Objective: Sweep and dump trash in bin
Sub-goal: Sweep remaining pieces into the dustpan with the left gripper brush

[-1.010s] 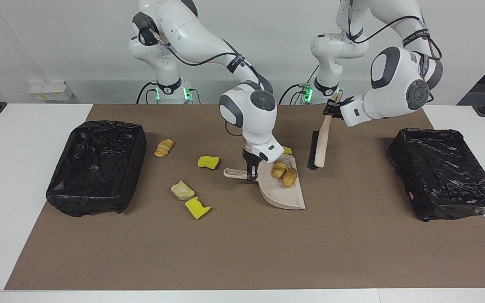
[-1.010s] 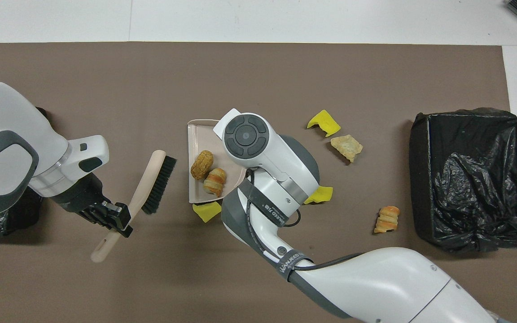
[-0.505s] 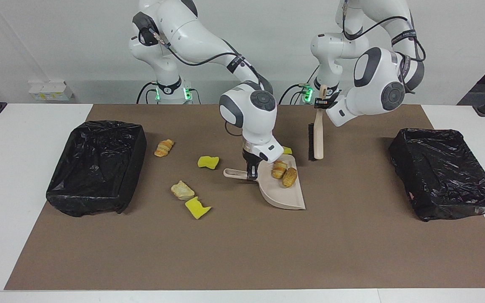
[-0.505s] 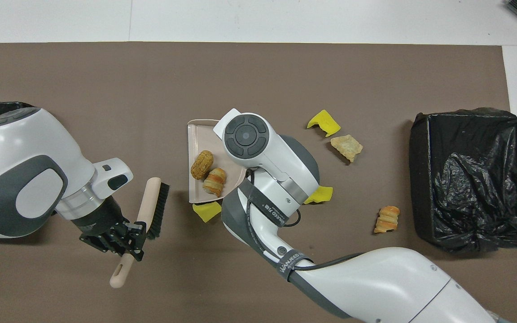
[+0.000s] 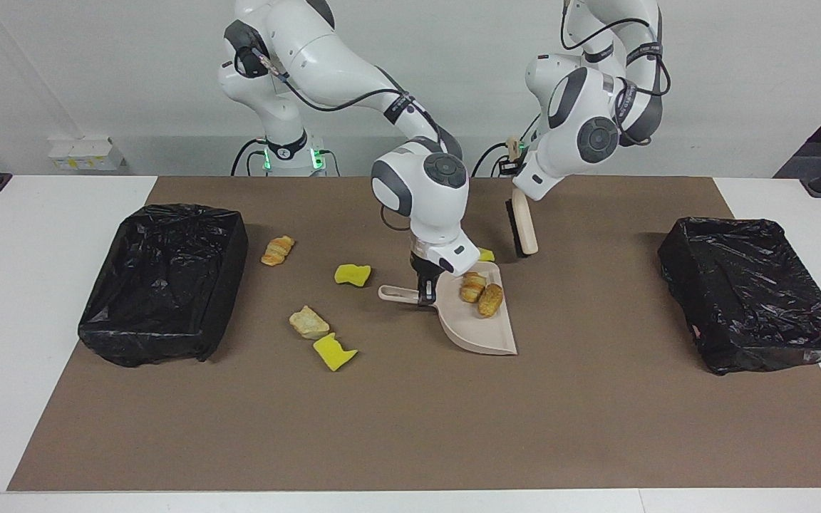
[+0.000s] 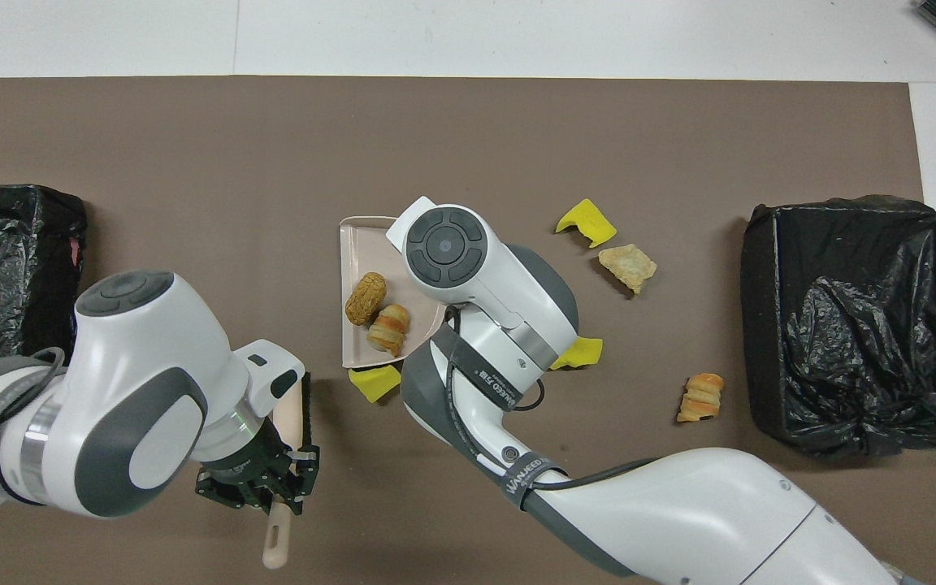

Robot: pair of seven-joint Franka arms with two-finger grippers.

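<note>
**Brush lines up on the yellow scrap by the pan**

Right claw is clamped shut on the dustpan handle, holding the pan flat on the mat mid-surface; left claw is shut on the brush handle, brush head hanging just above the mat, a little nearer the robots than the pan and toward the left arm's end.

The step in hand looks like a sweep of the yellow scrap lying right at the pan's near corner. To do it well: bristles down until they touch the mat on the left arm's side of that scrap; one short stroke toward the right arm's end and into the pan's open edge, not along its side wall; the pan must stay pressed flat so the scrap cannot slip under the lip; keep the stroke gentle so the load already aboard stays put.

Containers now. The pan carries two tan pastry pieces, side by side near its open edge. Two bins lined with black bags sit at the ends of the mat: one bin at the right arm's end, the other bin at the left arm's end; no trash shows in either.

Loose on the mat between the pan and the right arm's bin: two yellow chunks, a flat tan piece and a rolled pastry.
</note>
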